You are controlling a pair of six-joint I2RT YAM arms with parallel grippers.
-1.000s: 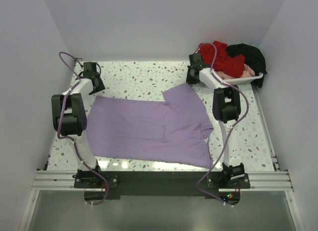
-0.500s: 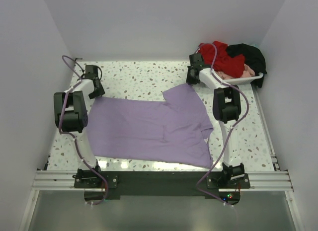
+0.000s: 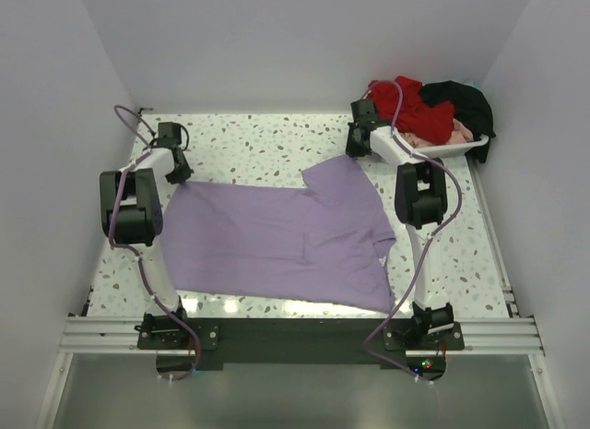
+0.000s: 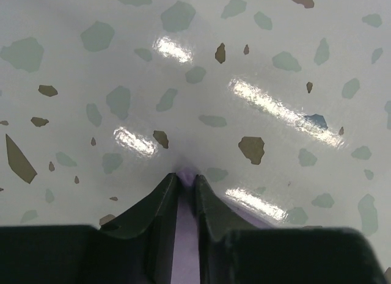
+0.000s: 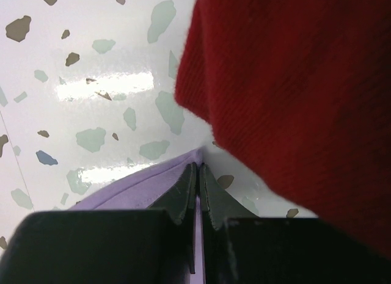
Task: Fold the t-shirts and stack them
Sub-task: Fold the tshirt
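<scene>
Left gripper [image 4: 186, 178] has narrowed, pinching a corner of the lavender t-shirt [image 3: 277, 235]; right gripper [image 5: 197, 168] clamps its sleeve; long axis 9-to-3 o'clock, collar toward 3.

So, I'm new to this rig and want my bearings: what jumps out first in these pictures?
The big lavender t-shirt spread across the speckled table stands out first, with the left gripper and right gripper each pinching its far edge. Next comes the heap at the far right corner: a red t-shirt and a black t-shirt piled in a white tray.
</scene>
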